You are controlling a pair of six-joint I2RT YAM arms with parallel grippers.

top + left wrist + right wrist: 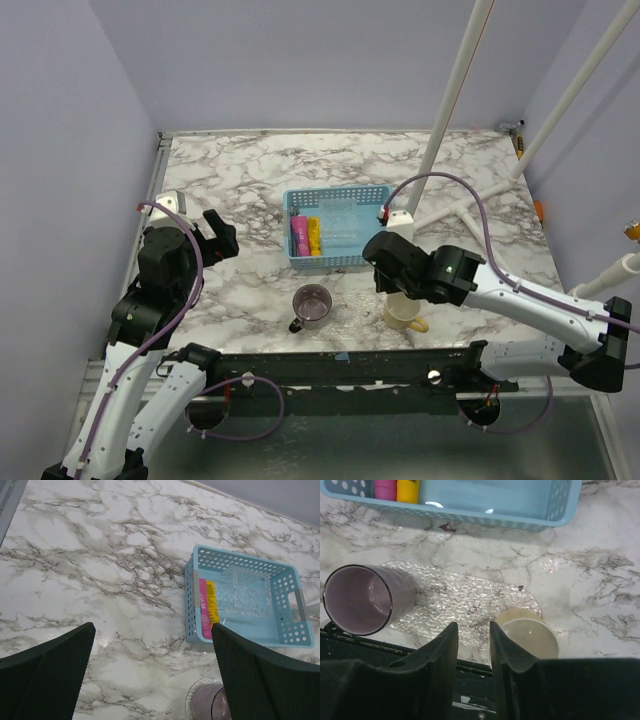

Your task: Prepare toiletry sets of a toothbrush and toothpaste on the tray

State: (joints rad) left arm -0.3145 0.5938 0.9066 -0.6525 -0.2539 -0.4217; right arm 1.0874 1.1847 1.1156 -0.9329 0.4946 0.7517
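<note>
Hovering empty, narrowly parted, over the clear tray (pixel 465 600) at the surface's (pixel 230 180) near edge, the right claw (pixel 472 627) may bump the cream mug (pixel 530 637) beside it; the pink tube (pixel 202 607) and yellow tube (pixel 211 605) lie at the basket's (pixel 240 560) left edge, and the left claw (pixel 152 630) stands wide.

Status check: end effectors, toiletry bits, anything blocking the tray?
Left end effector open, empty. Right end effector part open, empty, above clear tray. Pink tube, yellow tube in blue basket. Purple mug, cream mug crowd tray ends.
</note>
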